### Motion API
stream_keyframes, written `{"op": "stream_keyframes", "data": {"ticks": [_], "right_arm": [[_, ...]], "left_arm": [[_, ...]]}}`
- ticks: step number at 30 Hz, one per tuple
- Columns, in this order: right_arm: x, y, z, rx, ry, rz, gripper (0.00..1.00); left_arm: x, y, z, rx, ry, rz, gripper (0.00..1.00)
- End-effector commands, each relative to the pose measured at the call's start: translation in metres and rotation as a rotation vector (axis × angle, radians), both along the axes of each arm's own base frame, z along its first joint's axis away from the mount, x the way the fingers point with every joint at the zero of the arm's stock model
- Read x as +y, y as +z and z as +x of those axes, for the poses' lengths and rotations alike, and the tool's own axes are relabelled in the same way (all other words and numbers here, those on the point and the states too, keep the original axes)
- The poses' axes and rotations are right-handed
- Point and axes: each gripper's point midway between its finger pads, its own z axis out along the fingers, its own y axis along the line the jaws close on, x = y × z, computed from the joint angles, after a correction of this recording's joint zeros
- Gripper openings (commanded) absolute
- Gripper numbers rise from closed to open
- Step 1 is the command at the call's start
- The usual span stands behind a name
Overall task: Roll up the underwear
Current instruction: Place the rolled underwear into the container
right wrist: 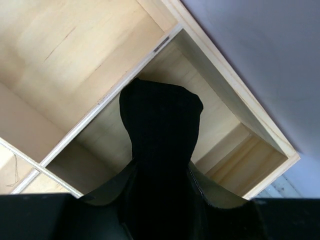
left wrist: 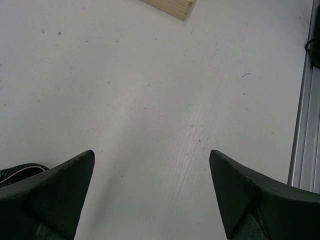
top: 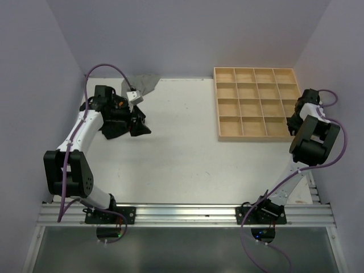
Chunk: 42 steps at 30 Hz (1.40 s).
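At three o'clock, over a corner cell of the wooden tray (right wrist: 75, 45), clamping a rolled black brief (right wrist: 160, 120) in the right claw (right wrist: 162, 172), apparently for stowing; at ten o'clock, holding the left claw (left wrist: 151, 155) wide apart beside the underwear pile (top: 128, 126), seemingly for the next pick.

A flat white table (top: 182, 153) carries everything. At its far right lies a shallow pale wooden tray of square compartments (top: 256, 69), one corner of it showing in the left wrist view (left wrist: 172, 6). A heap of black cloth underwear (top: 139, 126) sits far left. A crumpled grey cloth (top: 146, 83) lies near it at the far edge. A silver metal rail (top: 187, 213) runs along the near edge.
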Motion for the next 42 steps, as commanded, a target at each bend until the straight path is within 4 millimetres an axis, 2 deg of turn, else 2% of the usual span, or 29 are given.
{"op": "stream_keyframes", "data": {"ticks": [1, 5, 6, 8, 12, 16, 18, 20, 26, 28, 29, 31, 35, 42], "right_arm": [[0.002, -0.011, 0.01, -0.015, 0.053, 0.027, 0.0], [0.002, -0.009, 0.01, -0.025, 0.064, 0.015, 0.16], [0.002, -0.006, 0.009, -0.029, 0.051, 0.011, 0.27], [-0.001, -0.002, 0.008, -0.033, 0.04, -0.003, 0.31], [-0.005, 0.008, 0.006, -0.044, 0.029, -0.036, 0.34], [-0.006, 0.009, 0.01, -0.063, 0.035, -0.042, 0.35], [-0.007, 0.008, 0.011, -0.064, 0.051, -0.045, 0.31], [-0.007, 0.006, 0.013, -0.075, 0.077, -0.062, 0.22], [-0.004, 0.007, 0.023, -0.135, 0.121, -0.057, 0.24], [-0.003, 0.005, 0.023, -0.128, 0.123, -0.054, 0.27], [-0.004, 0.006, 0.024, -0.131, 0.112, -0.05, 0.34], [-0.003, -0.004, 0.019, -0.094, 0.101, -0.032, 0.41], [-0.002, -0.006, 0.015, -0.086, 0.074, -0.031, 0.58], [0.001, 0.01, 0.013, -0.102, 0.064, -0.029, 0.63]], "left_arm": [[0.001, 0.017, 0.001, -0.048, -0.007, 0.002, 1.0], [0.001, 0.018, 0.0, -0.047, -0.004, 0.005, 1.0], [0.001, 0.019, 0.0, -0.045, -0.004, 0.005, 1.0], [0.002, 0.021, 0.0, -0.053, 0.001, 0.009, 1.0], [0.003, 0.027, 0.0, -0.067, 0.006, 0.015, 1.0], [0.004, 0.03, -0.003, -0.079, 0.009, 0.024, 1.0], [0.005, 0.032, -0.004, -0.092, 0.009, 0.029, 1.0], [0.006, 0.033, -0.004, -0.098, 0.015, 0.04, 1.0], [0.006, 0.036, 0.0, -0.097, 0.015, 0.04, 1.0], [0.005, 0.035, 0.0, -0.08, 0.012, 0.033, 1.0], [0.005, 0.037, 0.001, -0.081, 0.014, 0.03, 1.0], [0.004, 0.036, 0.002, -0.069, 0.012, 0.026, 1.0], [0.004, 0.038, 0.001, -0.067, 0.01, 0.022, 1.0], [0.004, 0.043, -0.004, -0.087, 0.006, 0.028, 1.0]]}}
